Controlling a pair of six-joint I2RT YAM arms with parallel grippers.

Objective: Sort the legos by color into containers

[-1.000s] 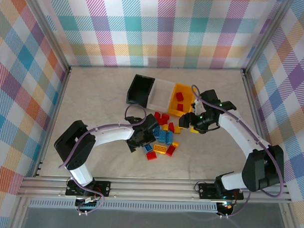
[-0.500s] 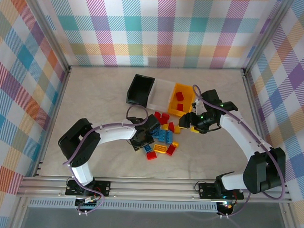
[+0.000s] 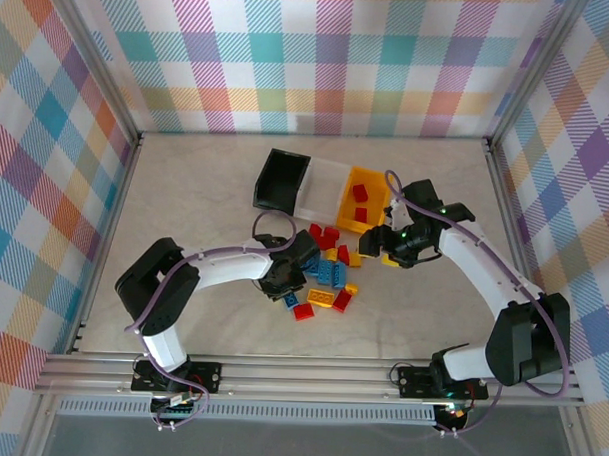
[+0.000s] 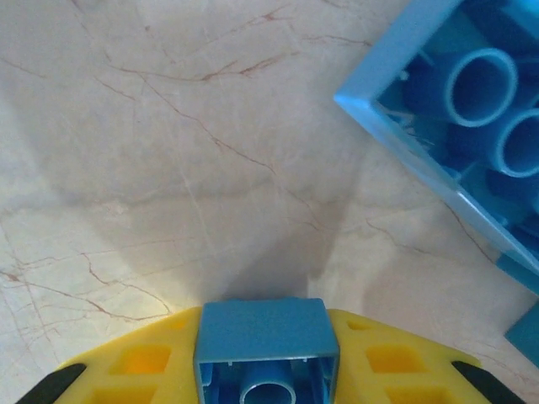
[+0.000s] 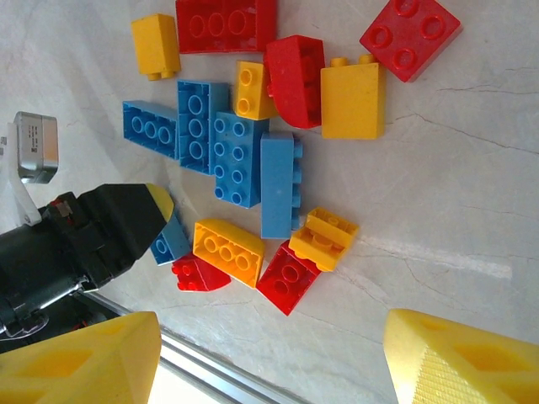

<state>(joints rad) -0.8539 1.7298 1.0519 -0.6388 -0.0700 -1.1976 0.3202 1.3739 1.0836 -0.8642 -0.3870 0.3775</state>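
Note:
My left gripper (image 4: pixel 266 337) is shut on a small blue lego (image 4: pixel 266 330), gripped between the yellow fingers (image 4: pixel 143 362) low over the table. A bigger blue lego (image 4: pixel 472 109) lies upside down just beyond it to the right. In the top view the left gripper (image 3: pixel 283 281) sits at the left edge of the pile of red, blue and yellow legos (image 3: pixel 328 272). My right gripper (image 3: pixel 381 255) hovers at the pile's right side, open and empty, and its wrist view looks down on the pile (image 5: pixel 253 160). The black (image 3: pixel 276 192), white (image 3: pixel 321 194) and yellow (image 3: pixel 378 191) containers stand behind; red legos (image 3: pixel 360 193) lie in the yellow one.
The left arm's black fingertip (image 5: pixel 126 219) reaches into the right wrist view beside a yellow lego (image 5: pixel 227 251) and a red one (image 5: pixel 198 273). A metal rail (image 5: pixel 219 374) marks the table's near edge. Checked walls close off the back and sides.
The left gripper has closed on the small blue lego at the pile's left edge. The right arm has stayed still with its jaws open.

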